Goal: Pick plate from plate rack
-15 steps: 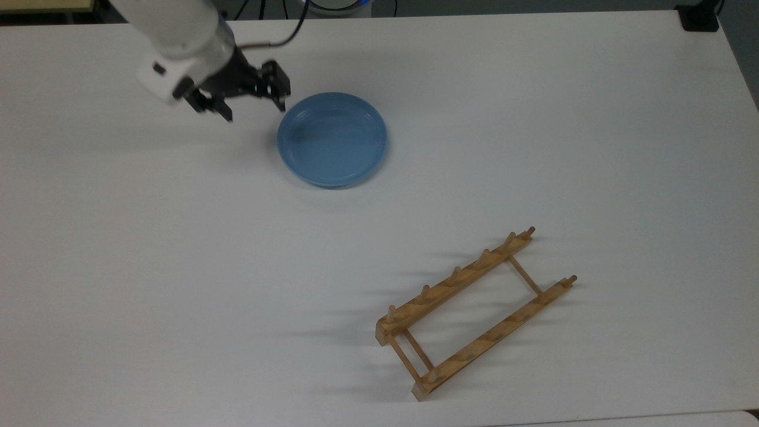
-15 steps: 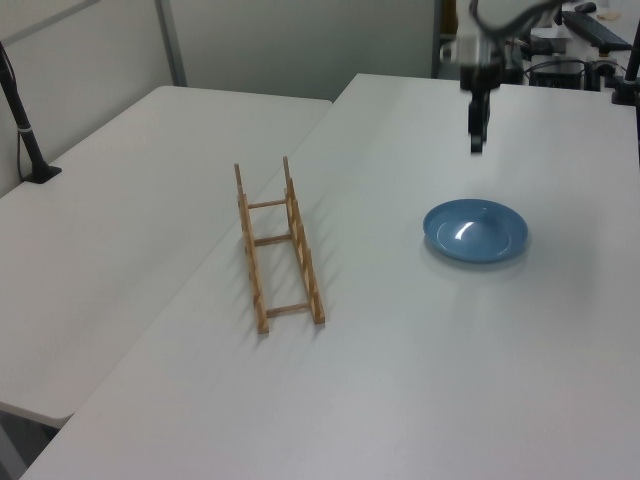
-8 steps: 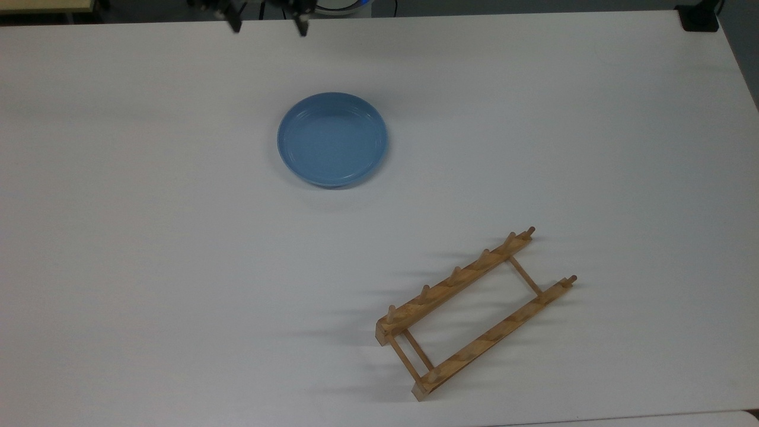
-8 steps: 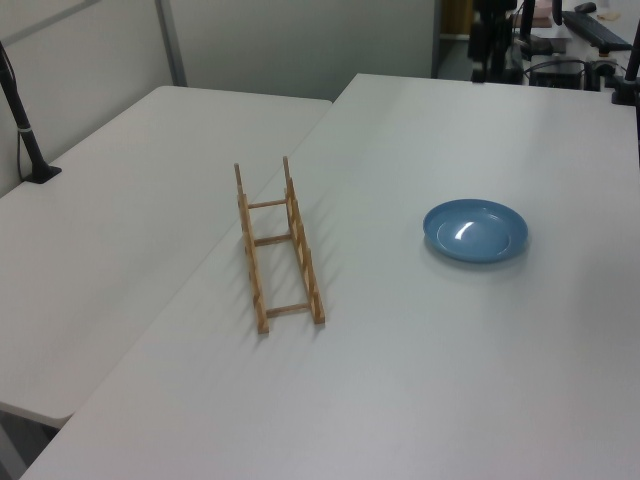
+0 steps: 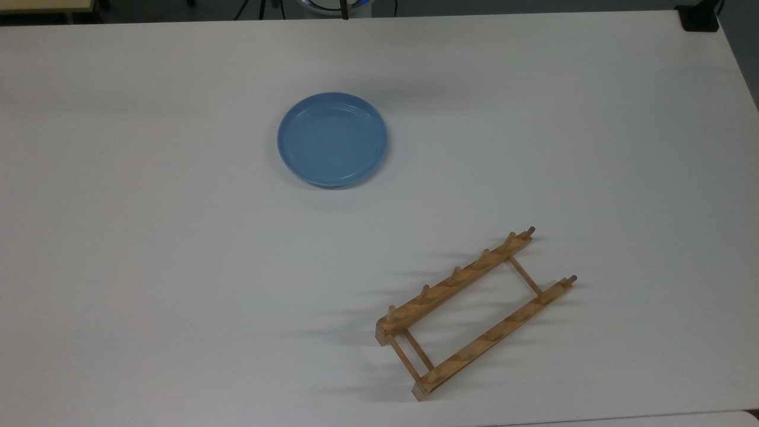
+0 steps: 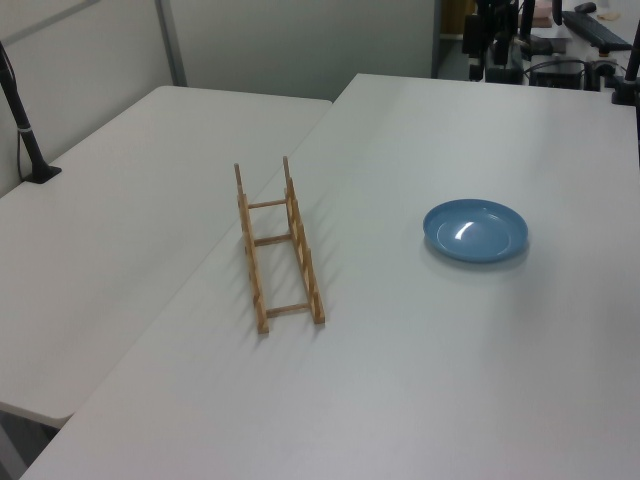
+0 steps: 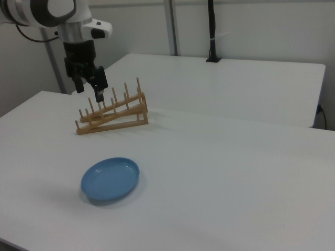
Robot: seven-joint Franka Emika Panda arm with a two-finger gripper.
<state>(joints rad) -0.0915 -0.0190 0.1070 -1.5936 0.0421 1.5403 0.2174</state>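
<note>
Light-blue round plate [image 5: 332,140] flat on table [image 5: 178,267], wooden ladder-like plate rack [image 5: 474,312] apart

A big white table [image 5: 178,267] takes up most of the room. A second white table [image 6: 120,260] stands right next to it, with a thin gap between them. A black pole [image 6: 22,125] stands clamped at the far edge of that second table. Behind the tables are plain pale walls [image 7: 261,26] with grey upright posts [image 6: 168,40]. Soft light falls on the tabletops.
</note>
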